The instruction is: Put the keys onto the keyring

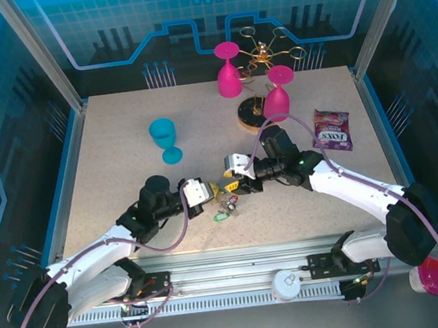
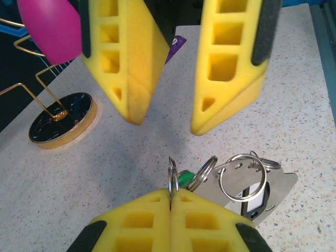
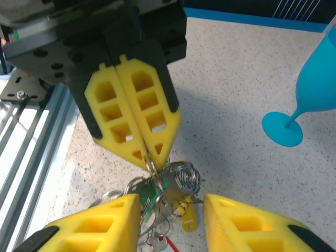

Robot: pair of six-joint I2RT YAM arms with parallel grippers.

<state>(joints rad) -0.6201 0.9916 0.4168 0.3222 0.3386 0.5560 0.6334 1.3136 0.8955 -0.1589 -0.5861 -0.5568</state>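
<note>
Speckled beige table (image 1: 119, 120), seen from above. Left gripper (image 1: 212, 190), its 2 fingers fully closed, pinched the keyring (image 2: 172, 181) edge-on. Keys (image 1: 226, 204) with green and yellow tags hung bunched above the table from its tips. Right gripper (image 1: 230, 183), facing it, had fingers spread apart, holding nothing.

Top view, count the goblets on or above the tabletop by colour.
Pink goblets: 2
Blue goblet: 1
Total: 3
</note>
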